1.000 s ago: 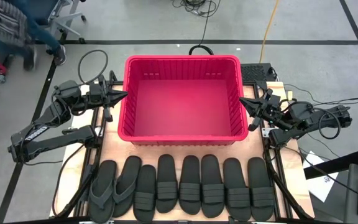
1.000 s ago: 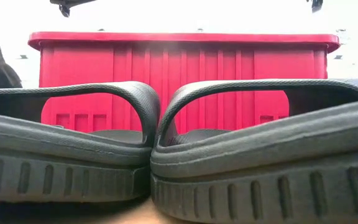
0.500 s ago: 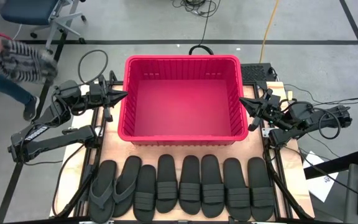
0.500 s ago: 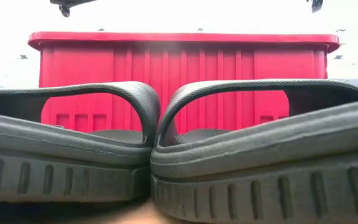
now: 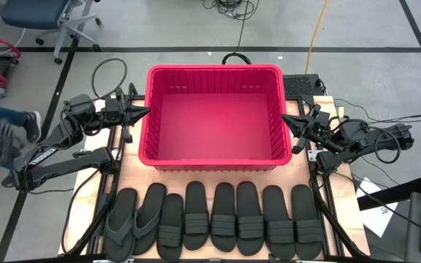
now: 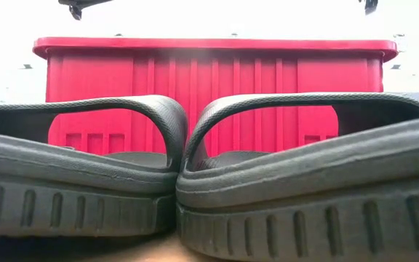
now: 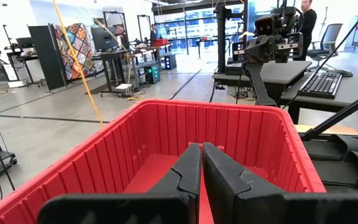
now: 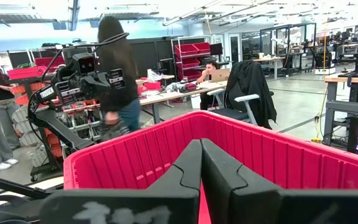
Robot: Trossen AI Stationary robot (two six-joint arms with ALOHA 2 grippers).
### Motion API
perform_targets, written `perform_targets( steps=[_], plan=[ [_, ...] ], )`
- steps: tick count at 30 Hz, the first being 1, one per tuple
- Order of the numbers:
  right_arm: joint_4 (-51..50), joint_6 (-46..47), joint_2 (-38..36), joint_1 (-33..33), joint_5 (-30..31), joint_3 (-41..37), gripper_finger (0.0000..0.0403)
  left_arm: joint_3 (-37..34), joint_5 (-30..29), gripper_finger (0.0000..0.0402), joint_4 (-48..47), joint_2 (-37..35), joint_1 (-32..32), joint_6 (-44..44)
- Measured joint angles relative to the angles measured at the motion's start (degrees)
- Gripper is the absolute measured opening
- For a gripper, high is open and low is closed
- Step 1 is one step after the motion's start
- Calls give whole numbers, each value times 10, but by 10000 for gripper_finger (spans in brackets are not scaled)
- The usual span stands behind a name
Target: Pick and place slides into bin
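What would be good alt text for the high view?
An empty large red ribbed plastic bin sits mid-table, with eight dark rubber slides lined up below it. The left tool and right tool, both shut, flank the bin.

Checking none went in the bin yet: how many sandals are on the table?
8 black rubber sandals, all in one row along the table's front edge: two thong-style at the left end, six wide-strapped beside them. The red plastic bin holds none.
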Motion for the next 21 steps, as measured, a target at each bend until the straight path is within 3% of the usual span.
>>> perform_targets(
  steps=[21],
  plan=[
    [5, 17, 0, 0, -2, 0, 0, 0, 0, 24, 0, 0, 0, 0]
  ],
)
